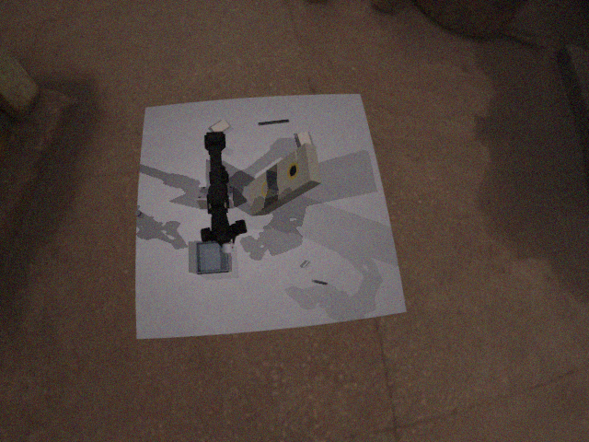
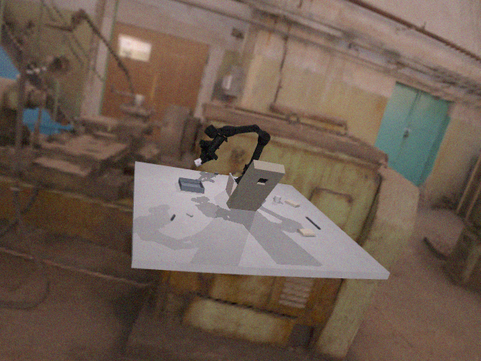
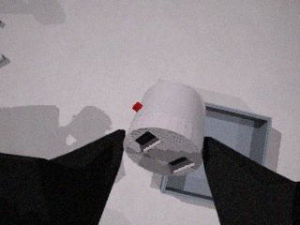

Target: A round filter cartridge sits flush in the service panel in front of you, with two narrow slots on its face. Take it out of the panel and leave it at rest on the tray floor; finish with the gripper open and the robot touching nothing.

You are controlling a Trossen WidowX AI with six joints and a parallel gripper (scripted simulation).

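The pale round cartridge [image 1: 227, 248] [image 2: 198, 160] [image 3: 173, 108] is out of the panel, with two dark slots on its face and a small red mark on its side. My gripper [image 1: 225, 242] [image 2: 201, 158] [image 3: 163, 140] is shut on it, one black finger on each side, and holds it tilted in the air. The blue-grey tray [image 1: 213, 273] [image 2: 190, 189] [image 3: 261, 142] stands lower down; in the wrist view it shows behind and to the right of the cartridge, partly hidden by it. The slanted service panel [image 1: 304, 159] [image 2: 248, 192] shows a yellow-ringed dark opening.
A thin upright plate [image 2: 230, 184] stands beside the panel. Pale blocks [image 2: 291, 203] [image 2: 307, 232], a small white cylinder [image 2: 276, 199] and a long dark bar [image 1: 273, 122] [image 2: 313, 222] lie around it. A short dark bar [image 1: 319, 282] [image 2: 173, 217] and a small grey piece [image 1: 305, 263] [image 2: 189, 214] lie farther off.
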